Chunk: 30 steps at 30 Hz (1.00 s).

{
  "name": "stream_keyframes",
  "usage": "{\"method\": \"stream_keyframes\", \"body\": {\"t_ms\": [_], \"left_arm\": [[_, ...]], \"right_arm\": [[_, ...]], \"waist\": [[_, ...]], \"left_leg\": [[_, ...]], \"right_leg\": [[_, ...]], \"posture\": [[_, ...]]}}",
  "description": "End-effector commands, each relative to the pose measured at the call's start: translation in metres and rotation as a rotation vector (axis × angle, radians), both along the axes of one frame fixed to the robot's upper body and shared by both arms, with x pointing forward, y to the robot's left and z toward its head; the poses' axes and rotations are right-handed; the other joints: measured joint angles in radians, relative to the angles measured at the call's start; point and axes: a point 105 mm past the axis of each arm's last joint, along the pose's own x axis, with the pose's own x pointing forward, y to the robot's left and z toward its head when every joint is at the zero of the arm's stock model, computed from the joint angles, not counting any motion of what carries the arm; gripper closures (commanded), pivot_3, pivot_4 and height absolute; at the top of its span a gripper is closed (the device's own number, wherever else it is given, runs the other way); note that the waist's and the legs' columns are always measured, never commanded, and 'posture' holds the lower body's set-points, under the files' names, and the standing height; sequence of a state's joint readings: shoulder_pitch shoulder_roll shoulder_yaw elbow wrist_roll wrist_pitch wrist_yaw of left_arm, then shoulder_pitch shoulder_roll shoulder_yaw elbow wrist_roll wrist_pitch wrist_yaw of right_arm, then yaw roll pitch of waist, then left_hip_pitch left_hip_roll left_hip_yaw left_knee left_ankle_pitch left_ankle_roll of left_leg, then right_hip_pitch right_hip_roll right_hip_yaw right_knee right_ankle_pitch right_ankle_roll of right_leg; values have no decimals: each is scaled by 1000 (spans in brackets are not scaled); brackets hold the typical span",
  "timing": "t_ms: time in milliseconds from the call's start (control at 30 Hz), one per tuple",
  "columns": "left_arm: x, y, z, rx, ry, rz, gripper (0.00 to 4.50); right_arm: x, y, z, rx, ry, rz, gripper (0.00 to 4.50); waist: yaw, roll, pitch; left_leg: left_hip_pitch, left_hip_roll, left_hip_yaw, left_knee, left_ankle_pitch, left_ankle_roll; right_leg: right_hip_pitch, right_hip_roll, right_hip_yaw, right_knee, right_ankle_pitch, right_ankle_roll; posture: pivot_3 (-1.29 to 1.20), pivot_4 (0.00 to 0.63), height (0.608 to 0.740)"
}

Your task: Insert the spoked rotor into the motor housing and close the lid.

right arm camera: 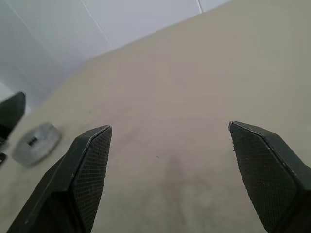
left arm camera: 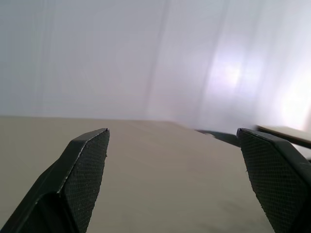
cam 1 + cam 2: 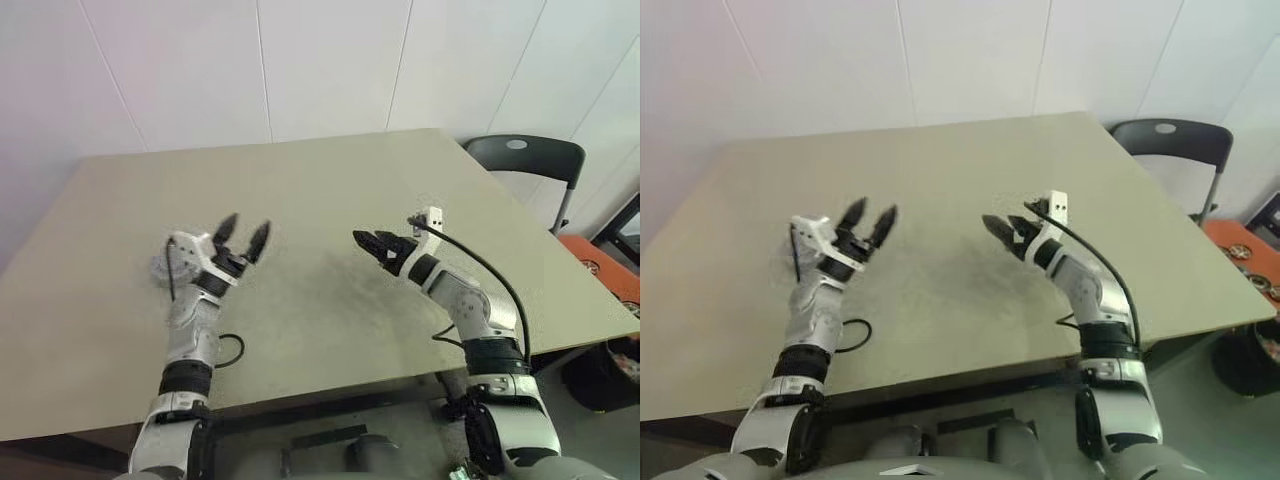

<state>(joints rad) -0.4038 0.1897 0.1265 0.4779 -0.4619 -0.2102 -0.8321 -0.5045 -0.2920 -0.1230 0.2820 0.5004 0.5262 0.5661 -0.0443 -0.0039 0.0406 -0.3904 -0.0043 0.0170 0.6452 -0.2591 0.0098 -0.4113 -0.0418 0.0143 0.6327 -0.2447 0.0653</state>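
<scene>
The dull grey round motor housing, its lid [image 1: 36, 143] [image 3: 158, 270] closed, lies flat on the tan table [image 3: 330, 190], just behind my left wrist. The spoked rotor is out of view. My left gripper [image 3: 245, 228] is raised over the left part of the table, pointing up and away, open and holding nothing [image 2: 172, 133]. My right gripper [image 3: 366, 240] hovers over the middle of the table and points toward the left one. It is open with only bare tabletop between its fingers [image 1: 170, 128]. The motor housing lies beyond its left fingertip, apart from it.
A black chair [image 3: 525, 155] stands past the table's far right corner. Something orange [image 3: 600, 262] sits off the right edge. White wall panels rise behind the table. Black cables hang from both wrists.
</scene>
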Motion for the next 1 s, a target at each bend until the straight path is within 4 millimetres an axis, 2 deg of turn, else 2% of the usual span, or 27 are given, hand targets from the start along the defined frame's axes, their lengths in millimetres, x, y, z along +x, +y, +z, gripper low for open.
{"method": "stream_keyframes", "body": {"t_ms": [33, 233, 367, 500, 600, 700, 1000], "left_arm": [[-9, -8, 15, 67, -49, -101, 0], [-22, -11, 13, 127, 0, -222, 0], [-31, -12, 15, 201, -4, -270, 0], [-33, -12, 16, 200, -1, -282, 0], [-35, -15, 17, 199, 0, -304, 0], [-39, -16, 14, 214, -3, -309, 0], [-46, -28, 14, 203, -29, -337, 0]], "right_arm": [[-3, -11, 32, -114, -200, 4, 113], [-20, -7, 34, -197, -287, 76, 6], [-40, -4, 23, -260, -301, 150, 6], [-51, -4, 20, -279, -328, 181, 6], [-55, -2, 17, -315, -356, 203, 6], [-57, 0, 22, -251, -331, 252, 6], [-53, -2, 22, -293, -345, 271, 6]], "waist": [[2, 0, 0], [2, 0, 0], [6, 0, 0], [10, 0, 0], [11, -1, 0], [10, -1, 1], [30, -1, 1]], "left_leg": [[0, 0, 0, 0, 0, 0], [2, 1, 1, 1, 0, 0], [2, 1, 1, 1, 0, 0], [2, 0, 1, 1, 0, 0], [3, 0, 2, 2, 0, 0], [3, 0, 3, 3, 0, 0], [3, 0, 3, 2, 0, 0]], "right_leg": [[0, 0, 0, 0, 0, 0], [2, 0, 1, 0, 0, 0], [2, 0, 1, -1, 0, 0], [2, -1, 2, -1, 0, 0], [3, -1, 2, -1, -1, -1], [3, -2, 2, -1, -1, -1], [3, -2, 3, -1, -1, -1]], "posture": [[0, 0, 740], [0, 0, 740], [0, 0, 740], [0, 0, 740], [0, 0, 740], [0, 0, 740], [0, 0, 740]]}}
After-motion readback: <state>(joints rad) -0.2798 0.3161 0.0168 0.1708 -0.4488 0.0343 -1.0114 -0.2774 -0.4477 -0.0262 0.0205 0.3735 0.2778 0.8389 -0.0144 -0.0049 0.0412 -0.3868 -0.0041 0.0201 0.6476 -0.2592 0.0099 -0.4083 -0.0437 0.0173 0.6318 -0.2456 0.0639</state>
